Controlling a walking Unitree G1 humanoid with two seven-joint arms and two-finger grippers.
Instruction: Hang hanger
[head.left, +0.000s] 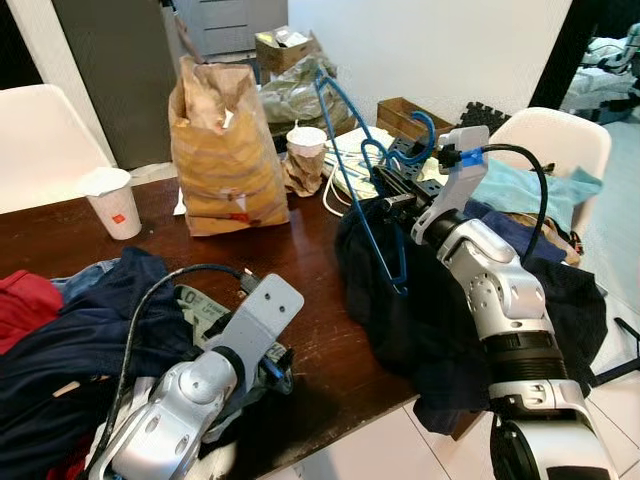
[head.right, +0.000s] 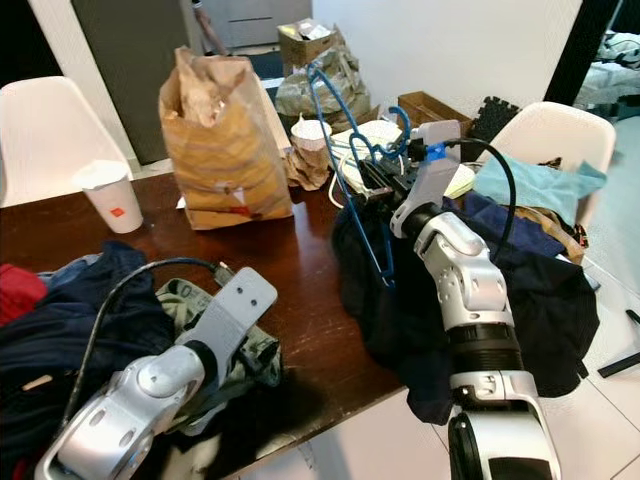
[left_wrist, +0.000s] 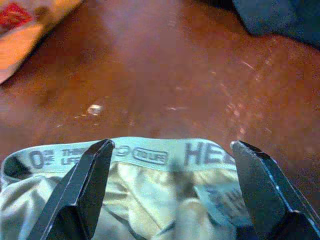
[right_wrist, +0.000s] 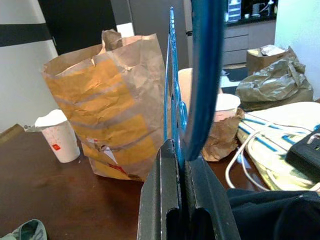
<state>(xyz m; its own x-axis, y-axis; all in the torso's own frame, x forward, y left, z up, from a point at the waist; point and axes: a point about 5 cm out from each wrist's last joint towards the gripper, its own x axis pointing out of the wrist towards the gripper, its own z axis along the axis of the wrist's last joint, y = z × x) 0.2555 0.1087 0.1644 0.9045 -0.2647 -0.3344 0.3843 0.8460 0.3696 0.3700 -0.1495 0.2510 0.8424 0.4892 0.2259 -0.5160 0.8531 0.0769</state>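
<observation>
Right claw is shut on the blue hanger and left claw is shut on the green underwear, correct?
Not quite. The right claw is shut on the blue hanger, but the left claw is open, its fingers apart over the green underwear, as the left wrist view shows.

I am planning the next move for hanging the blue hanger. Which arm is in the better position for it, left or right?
The right. The right gripper is already shut on the blue hanger, held up above the dark clothes. The left gripper is open, low over pale underwear on the table.
</observation>
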